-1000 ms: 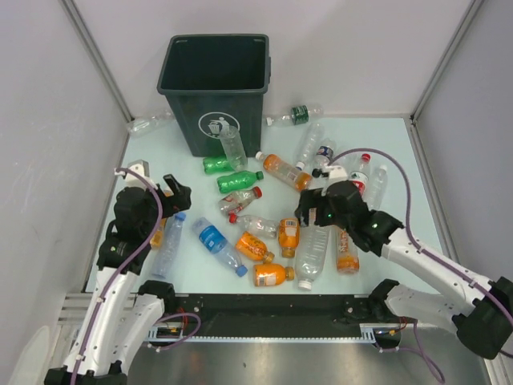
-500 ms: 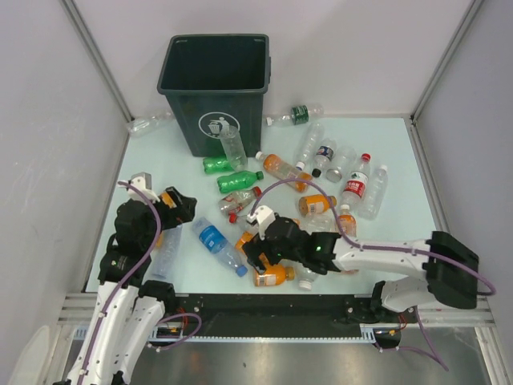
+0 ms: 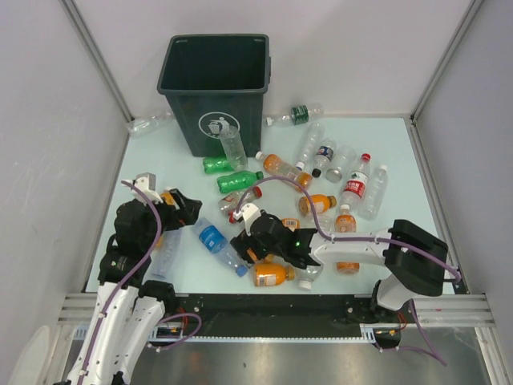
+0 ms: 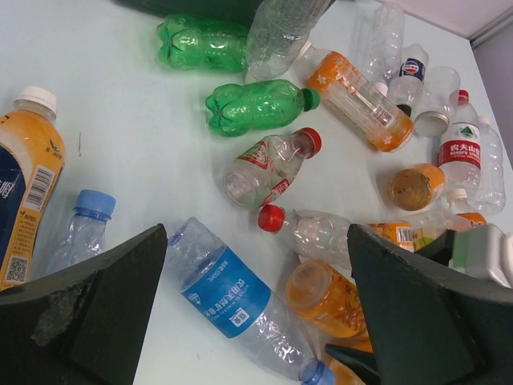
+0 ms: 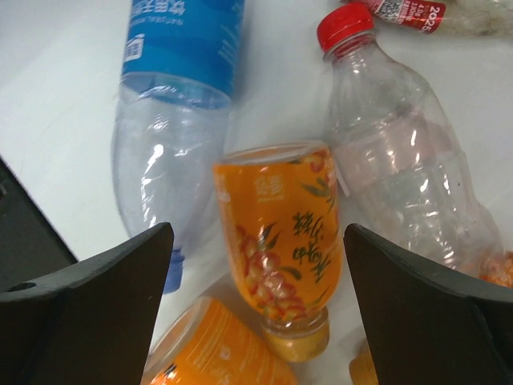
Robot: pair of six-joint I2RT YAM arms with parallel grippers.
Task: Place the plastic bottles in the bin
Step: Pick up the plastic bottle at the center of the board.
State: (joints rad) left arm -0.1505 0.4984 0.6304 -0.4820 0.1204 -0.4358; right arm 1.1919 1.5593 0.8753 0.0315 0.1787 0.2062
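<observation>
right hand (image 5: 256, 241) spread wide over an orange bottle (image 5: 276, 224) on the counter (image 3: 152, 152), with a blue-label bottle (image 5: 172, 104) and a red-capped clear bottle (image 5: 393, 144) crowding either side. left hand (image 4: 256, 241) wide too. bin (image 3: 215, 80) well apart from both.

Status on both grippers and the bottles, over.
Left gripper open, empty. Right gripper open, straddling orange bottle. Clear red-capped bottle close beside it. Bin upright.

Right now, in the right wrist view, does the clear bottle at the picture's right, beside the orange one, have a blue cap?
No, the clear bottle lying beside the orange bottle carries a red cap.
</observation>
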